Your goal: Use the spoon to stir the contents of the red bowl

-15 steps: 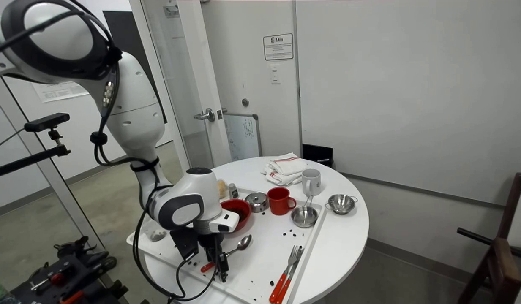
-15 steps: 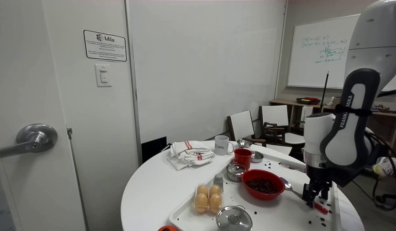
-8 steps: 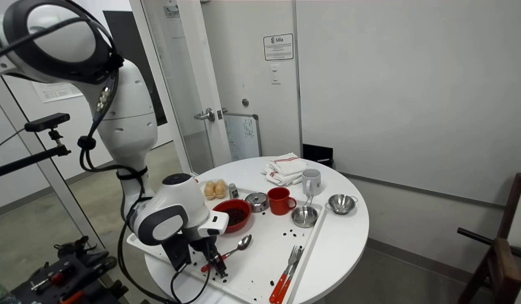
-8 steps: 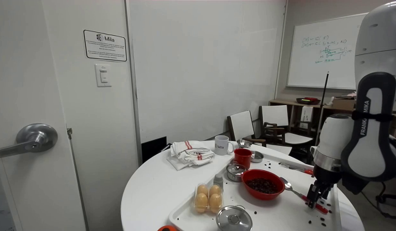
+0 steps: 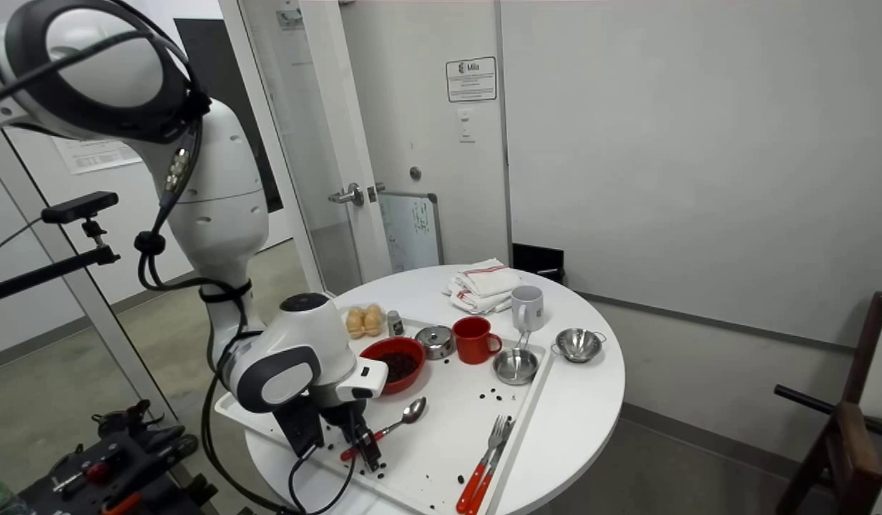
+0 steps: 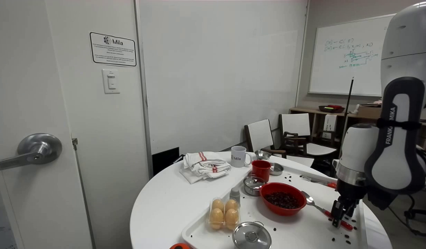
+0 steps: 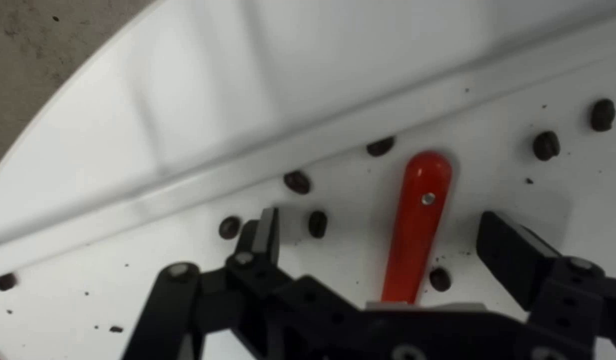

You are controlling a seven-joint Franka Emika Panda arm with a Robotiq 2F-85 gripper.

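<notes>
1. Straddling the spoon [image 6: 318, 207] at its red handle, the end of it away from the red bowl [image 6: 282, 211], the fingers [image 7: 507, 255] stand apart in the wrist view, with white tray [image 7: 355, 250] showing on both sides of the handle — nothing is clamped. I take it they are spread this way to grasp the handle; whether they touch the tray beneath, I cannot tell.

2. The spoon lies flat on the tray, its oval head near the red bowl but apart from it, its handle running away. That direction seems helpful: gripping the handle leaves the metal end free for the dark contents [image 6: 282, 200].

3. Sitting upright, the red bowl shows an uncovered top in both exterior views, so the spoon could enter from above.

4. The small silver pot [image 5: 435, 345], red cup [image 5: 473, 342] and eggs [image 6: 217, 218] sit near the red bowl on the side across from the spoon — a reason, I judge, to bring the head in from where it lies.

5. Loose beans [image 7: 317, 224] flank the handle, farther from the red bowl than the spoon's head; one lies on either side, between the fingers. Should the fingers close, one might be pinched and spoil the hold.

6. Grasping looks to be the step in hand, with stirring not begun.
</notes>
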